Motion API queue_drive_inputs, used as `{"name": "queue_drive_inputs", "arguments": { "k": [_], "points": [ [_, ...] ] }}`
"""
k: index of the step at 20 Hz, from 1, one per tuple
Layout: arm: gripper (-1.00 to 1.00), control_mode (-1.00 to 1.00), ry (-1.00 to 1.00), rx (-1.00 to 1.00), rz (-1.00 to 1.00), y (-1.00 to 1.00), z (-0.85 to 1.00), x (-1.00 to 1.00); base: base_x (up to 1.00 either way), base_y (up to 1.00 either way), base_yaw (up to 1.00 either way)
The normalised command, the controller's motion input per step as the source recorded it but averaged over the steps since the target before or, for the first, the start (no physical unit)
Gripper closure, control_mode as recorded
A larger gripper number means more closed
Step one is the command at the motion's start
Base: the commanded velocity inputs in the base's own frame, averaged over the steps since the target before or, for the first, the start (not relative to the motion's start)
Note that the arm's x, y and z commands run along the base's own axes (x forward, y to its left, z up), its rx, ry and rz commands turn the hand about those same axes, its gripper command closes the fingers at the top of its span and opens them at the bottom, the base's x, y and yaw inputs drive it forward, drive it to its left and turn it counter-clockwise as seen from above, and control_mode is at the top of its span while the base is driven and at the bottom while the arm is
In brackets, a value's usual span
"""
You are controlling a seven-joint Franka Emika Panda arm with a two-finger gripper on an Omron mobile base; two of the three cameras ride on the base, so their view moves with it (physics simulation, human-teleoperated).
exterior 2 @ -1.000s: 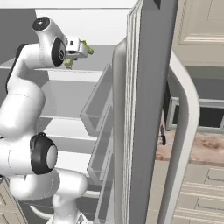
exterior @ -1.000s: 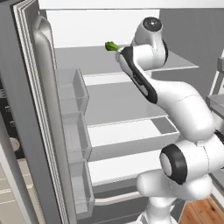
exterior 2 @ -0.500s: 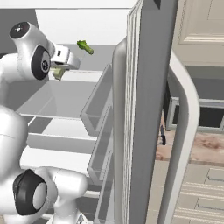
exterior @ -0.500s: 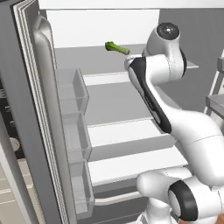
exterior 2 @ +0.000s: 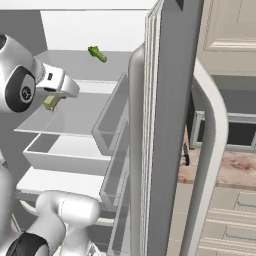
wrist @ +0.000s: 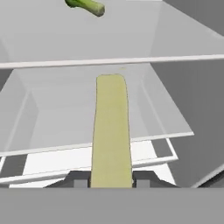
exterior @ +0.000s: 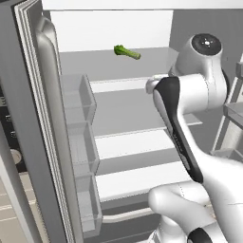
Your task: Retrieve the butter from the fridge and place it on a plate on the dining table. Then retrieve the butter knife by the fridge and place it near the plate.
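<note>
Change since the earlier frames: the arm has drawn back out of the fridge; the hand, formerly up beside the green leafy vegetable, now sits lower and nearer the base, clear of the top shelf, with the butter carried along in it.

Gripper: fingers closed on the near end of the butter, one dark tip on each side of the stick. In the right base view the gripper hangs under the white wrist, over the front of the middle shelf, the pale yellowish stick just visible below it.

Butter: slim pale yellowish stick, held lengthwise along the gripper's axis, far end free and pointing into the fridge interior; it touches no shelf.

Green leafy vegetable: lies on the top shelf, toward its rear, well apart from the gripper; in the hand view it sits at the upper edge.

Fridge: both doors open. White interior with several flat shelves. Left door carries three clear bins stacked along its inner face; right door seen edge-on with its long curved pale handle.

Butter knife: small dark item on the marbled counter beyond the right door, near the counter's front edge, partly hidden by the door and handle.
</note>
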Motion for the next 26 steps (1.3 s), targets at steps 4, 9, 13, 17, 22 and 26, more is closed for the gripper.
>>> {"name": "queue_drive_inputs", "arguments": {
  "k": [4,9,13,17,22,26],
  "points": [
    [1.00,-1.00,0.09,0.00,0.00,-0.03,-0.33,-1.00,0.00,0.00,0.00],
    [1.00,-1.00,0.29,0.08,0.00,-0.28,-0.47,-0.46,0.00,0.00,0.00],
    [1.00,-1.00,0.36,0.06,0.00,-0.19,-0.46,0.00,0.00,0.00,0.00],
    [1.00,-1.00,0.11,-0.01,-0.02,-0.01,-0.51,0.01,0.00,0.00,0.00],
    [1.00,-1.00,0.09,-0.02,-0.07,0.00,-0.49,0.07,0.00,0.00,0.00],
    [1.00,-1.00,0.00,-0.01,-0.06,0.00,-0.55,0.01,0.00,0.00,0.00]
  ]
}}
